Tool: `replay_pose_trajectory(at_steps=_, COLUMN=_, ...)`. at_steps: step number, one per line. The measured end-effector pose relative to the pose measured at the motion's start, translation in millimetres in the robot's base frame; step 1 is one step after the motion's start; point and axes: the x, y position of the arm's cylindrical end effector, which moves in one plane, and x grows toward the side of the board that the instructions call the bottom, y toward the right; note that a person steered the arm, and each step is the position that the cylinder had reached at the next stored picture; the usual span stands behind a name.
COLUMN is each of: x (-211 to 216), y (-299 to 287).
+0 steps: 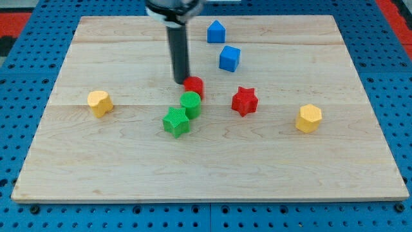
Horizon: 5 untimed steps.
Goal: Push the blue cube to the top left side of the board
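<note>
The blue cube (pixel 229 58) lies on the wooden board (pixel 129 154), right of centre near the view's top. A second blue block (pixel 215 31), house-shaped, lies just above it. My tip (pixel 182 81) is down on the board to the left of and a little below the blue cube, about a cube's width and a half away. The tip sits right against the upper left edge of a red cylinder (pixel 194 86). The rod rises straight up to the view's top edge.
A green cylinder (pixel 190 103) and a green star (pixel 176 122) lie just below the red cylinder. A red star (pixel 244 100) lies below the blue cube. A yellow block (pixel 100 102) sits at the left, a yellow hexagonal block (pixel 309 118) at the right.
</note>
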Motion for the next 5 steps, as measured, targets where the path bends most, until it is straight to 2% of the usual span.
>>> replay_pose_trajectory(at_steps=3, x=0.6, y=89.4)
replay_pose_trajectory(at_steps=5, x=-58.7, y=91.7)
